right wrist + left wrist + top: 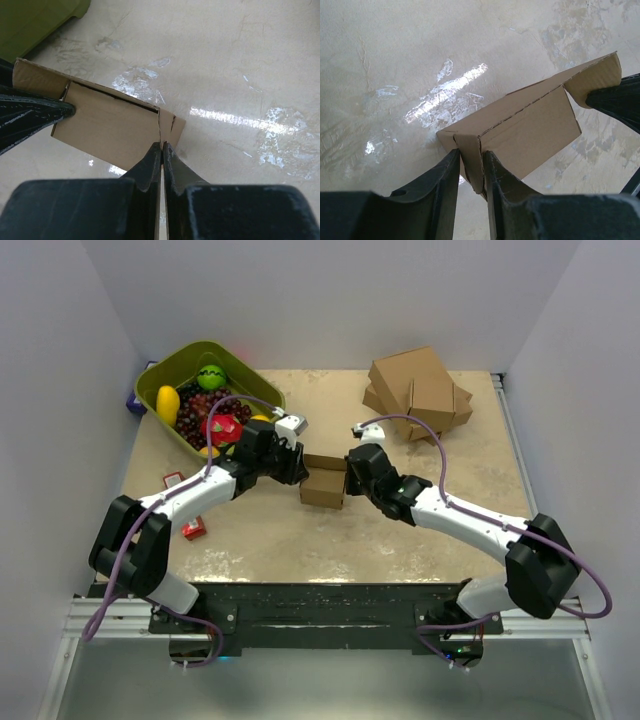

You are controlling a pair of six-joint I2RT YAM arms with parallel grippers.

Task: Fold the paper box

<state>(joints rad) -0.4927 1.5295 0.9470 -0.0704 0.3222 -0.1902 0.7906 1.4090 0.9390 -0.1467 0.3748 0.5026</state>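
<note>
The paper box [323, 481] is a small brown kraft piece of creased panels, held between both grippers at the table's middle. My left gripper [297, 467] is shut on its left end; in the left wrist view the fingers [449, 172] pinch a folded side flap of the box [530, 130]. My right gripper [352, 472] is shut on its right end; in the right wrist view the fingertips [153, 155] close on a thin flap edge of the box [107, 127]. The other arm's black finger shows at the far end in each wrist view.
A green basket [172, 370] of toy fruit stands at the back left, close behind the left arm. A cluster of larger brown cartons [420, 392] sits at the back right. A small red item [193, 530] lies by the left arm. White walls enclose the table.
</note>
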